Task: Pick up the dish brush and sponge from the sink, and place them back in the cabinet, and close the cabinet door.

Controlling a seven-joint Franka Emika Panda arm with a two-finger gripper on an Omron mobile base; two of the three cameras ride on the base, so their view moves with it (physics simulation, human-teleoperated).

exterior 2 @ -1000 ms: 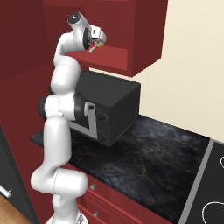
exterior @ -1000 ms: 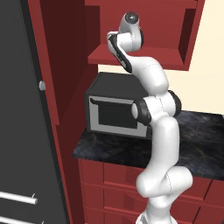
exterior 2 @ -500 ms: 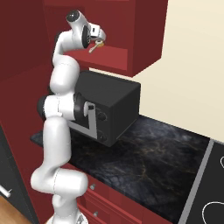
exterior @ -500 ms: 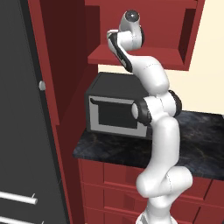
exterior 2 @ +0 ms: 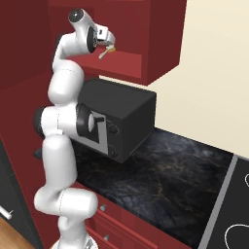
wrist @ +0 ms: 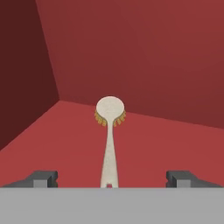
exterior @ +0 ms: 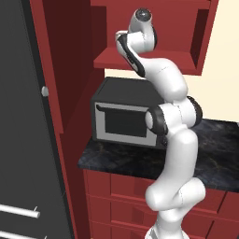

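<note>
The cabinet [exterior: 140,60] stands open, its red shelf [exterior 2: 124,63] just above the microwave. On that shelf lies the dish brush [wrist: 109,131], cream head pointing to the back wall and tan handle toward me; it also appears as the brush [exterior 2: 106,51] under the hand. My gripper [wrist: 111,177] is open at the shelf's front, fingertips [wrist: 43,177] wide on both sides of the handle's end without touching it. In the right base view the gripper [exterior 2: 110,41] reaches into the cabinet. The cabinet door [exterior: 70,46] is swung out to the left. Sponge and sink are out of view.
A black microwave [exterior: 123,119] sits on the dark stone counter [exterior 2: 160,180] right under the cabinet. Red drawers [exterior: 116,191] run below the counter. A dark grey refrigerator [exterior: 21,140] fills the left side, and a stovetop [exterior 2: 233,214] lies at the far right.
The jaws have opened wide and let go of the dish brush, which now rests on the shelf. The arm has begun to draw back.
</note>
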